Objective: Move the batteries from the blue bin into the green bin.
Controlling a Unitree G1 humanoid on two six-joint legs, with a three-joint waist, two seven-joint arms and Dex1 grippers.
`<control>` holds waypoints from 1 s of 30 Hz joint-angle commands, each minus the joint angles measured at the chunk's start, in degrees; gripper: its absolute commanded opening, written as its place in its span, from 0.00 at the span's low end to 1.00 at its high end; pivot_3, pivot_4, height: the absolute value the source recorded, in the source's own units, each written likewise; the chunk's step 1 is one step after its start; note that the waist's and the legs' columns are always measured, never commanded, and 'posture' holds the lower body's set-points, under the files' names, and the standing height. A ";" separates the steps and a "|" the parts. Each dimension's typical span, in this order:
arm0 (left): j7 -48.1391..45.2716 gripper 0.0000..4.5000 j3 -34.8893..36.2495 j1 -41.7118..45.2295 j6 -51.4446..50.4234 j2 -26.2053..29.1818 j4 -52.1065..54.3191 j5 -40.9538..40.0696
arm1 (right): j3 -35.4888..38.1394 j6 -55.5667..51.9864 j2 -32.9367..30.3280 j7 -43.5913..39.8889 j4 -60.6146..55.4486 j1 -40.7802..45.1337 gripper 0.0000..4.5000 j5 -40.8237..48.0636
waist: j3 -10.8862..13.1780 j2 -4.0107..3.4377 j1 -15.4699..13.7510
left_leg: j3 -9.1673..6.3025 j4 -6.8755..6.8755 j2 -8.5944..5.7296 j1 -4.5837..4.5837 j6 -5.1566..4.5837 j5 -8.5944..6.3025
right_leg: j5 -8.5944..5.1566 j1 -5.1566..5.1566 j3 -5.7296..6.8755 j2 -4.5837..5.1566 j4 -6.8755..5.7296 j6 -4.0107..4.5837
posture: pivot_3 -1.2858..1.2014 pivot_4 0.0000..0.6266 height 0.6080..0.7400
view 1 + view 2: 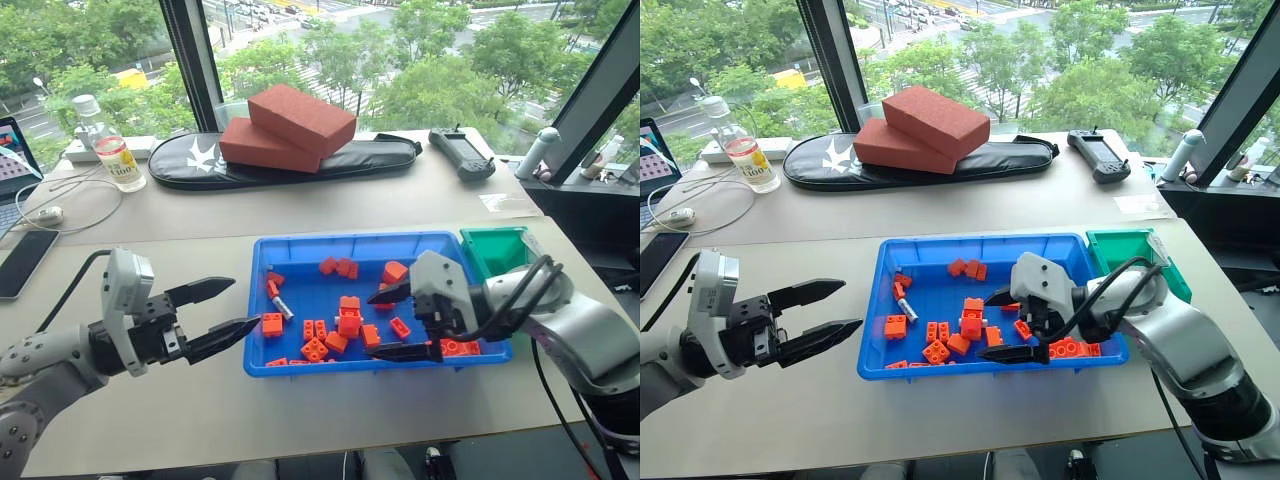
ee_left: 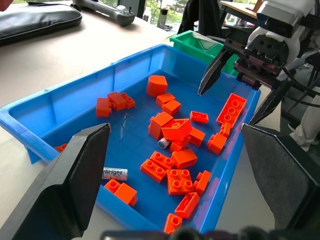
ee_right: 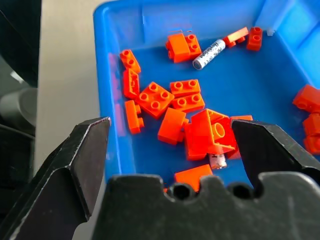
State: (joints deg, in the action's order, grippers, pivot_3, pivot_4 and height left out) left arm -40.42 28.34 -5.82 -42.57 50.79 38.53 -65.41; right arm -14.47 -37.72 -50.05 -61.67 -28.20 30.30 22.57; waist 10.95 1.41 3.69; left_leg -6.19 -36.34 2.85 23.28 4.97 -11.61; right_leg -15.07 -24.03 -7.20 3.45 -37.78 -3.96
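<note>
The blue bin (image 1: 350, 241) lies mid-table and holds several orange bricks (image 1: 348, 320). One battery (image 1: 283, 306) lies near the bin's left side, touching a brick at one end. A second battery (image 3: 218, 161) is half buried under bricks in the middle. The green bin (image 1: 495, 250) stands against the blue bin's far right corner. My right gripper (image 1: 370, 324) hovers open over the right part of the blue bin, pointing left, with nothing between its fingers. Over the bare table left of the bin, my left gripper (image 1: 245, 303) is open and empty, pointing at the bin.
Two red foam blocks (image 1: 290, 125) rest on a black bag (image 1: 200, 160) at the back. A bottle (image 1: 120, 160), cables, a phone (image 1: 22, 262) and a laptop corner are at the far left. A handheld controller (image 1: 462, 153) lies at the back right.
</note>
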 commanded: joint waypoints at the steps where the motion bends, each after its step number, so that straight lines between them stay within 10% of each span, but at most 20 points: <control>1: -0.47 1.00 0.64 0.84 -0.11 0.98 0.25 -0.96 | -1.90 10.33 0.11 -4.45 1.61 5.33 1.00 -4.96 | 0.00 0.00 0.18 | 0.00 0.01 0.00 0.00 0.00 0.00 | 0.00 -0.01 0.00 0.00 0.00 0.00 | 0.52 0.24 1.00; 30: 0.86 1.00 2.82 -1.98 -0.19 1.55 2.19 -2.85 | -11.60 22.42 9.49 -9.71 16.94 10.83 1.00 -23.71 | 0.00 0.00 0.27 | 0.00 0.06 0.01 -0.03 0.00 0.00 | 0.09 -0.01 0.01 0.00 -0.07 0.18 | 0.52 0.24 1.00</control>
State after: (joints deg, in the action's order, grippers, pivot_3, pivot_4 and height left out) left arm -39.47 29.58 -7.69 -42.80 51.72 39.44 -67.47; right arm -26.71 -15.60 -40.86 -71.94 -10.53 41.01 -0.83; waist 10.95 1.41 3.96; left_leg -6.19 -36.28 2.86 23.25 4.97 -11.61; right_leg -14.98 -24.04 -7.20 3.45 -37.85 -3.78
